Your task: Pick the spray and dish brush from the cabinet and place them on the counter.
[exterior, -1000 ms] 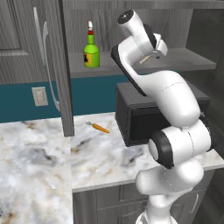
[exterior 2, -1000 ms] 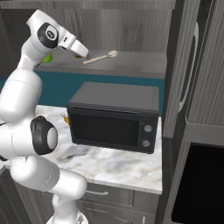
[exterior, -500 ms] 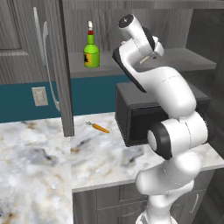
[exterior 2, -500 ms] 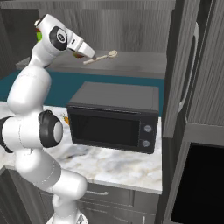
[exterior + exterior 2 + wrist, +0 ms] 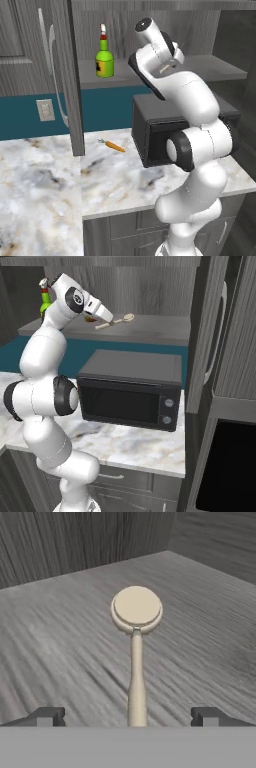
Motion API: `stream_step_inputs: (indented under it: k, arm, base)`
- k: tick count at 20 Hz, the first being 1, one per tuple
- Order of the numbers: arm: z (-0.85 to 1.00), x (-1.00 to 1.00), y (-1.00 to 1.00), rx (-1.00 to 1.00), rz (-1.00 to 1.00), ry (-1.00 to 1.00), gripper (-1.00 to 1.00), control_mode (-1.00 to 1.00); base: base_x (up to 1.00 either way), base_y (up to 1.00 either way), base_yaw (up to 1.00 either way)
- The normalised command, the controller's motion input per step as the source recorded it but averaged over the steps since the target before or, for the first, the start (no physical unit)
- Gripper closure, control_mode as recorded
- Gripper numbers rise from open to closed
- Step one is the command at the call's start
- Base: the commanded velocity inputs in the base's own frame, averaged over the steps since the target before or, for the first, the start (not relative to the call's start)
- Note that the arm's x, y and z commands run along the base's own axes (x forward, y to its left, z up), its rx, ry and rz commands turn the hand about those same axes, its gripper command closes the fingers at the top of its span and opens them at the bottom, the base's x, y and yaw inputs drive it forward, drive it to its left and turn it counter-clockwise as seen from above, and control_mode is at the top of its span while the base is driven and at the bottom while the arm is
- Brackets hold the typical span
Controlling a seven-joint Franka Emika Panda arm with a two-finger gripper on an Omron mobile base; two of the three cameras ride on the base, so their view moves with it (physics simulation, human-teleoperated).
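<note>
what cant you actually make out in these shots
- Small green spray bottle: in the right base view the white arm covers most of it.
- Pale beige dish brush: in the hand view the handle's near end is cut off at the bottom; in the left base view the arm hides it.
- Gripper: the hand view gives just the fingertips, spread wide either side of the handle.

A teal wall (image 5: 30,107) carries a pale outlet (image 5: 45,110); a black microwave (image 5: 131,390) sits below.
</note>
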Motion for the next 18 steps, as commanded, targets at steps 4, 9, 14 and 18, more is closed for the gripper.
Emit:
stream_step_inputs:
  k: [4, 9, 14, 18]
  arm:
    - [0.00, 0.35, 0.00, 0.00, 0.04, 0.04, -1.00, -1.00]
    - [-0.04, 0.15, -0.01, 0.00, 0.02, 0.05, -1.00, -1.00]
    - [-0.13, 0.00, -0.01, 0.00, 0.00, 0.04, -1.00, -1.00]
    - [-0.21, 0.00, 0.00, 0.00, 0.00, 0.00, -1.00, -1.00]
  base:
    - [0.00, 0.00, 0.00]
    - [0.00, 0.00, 0.00]
    - [0.00, 0.00, 0.00]
    - [0.00, 0.00, 0.00]
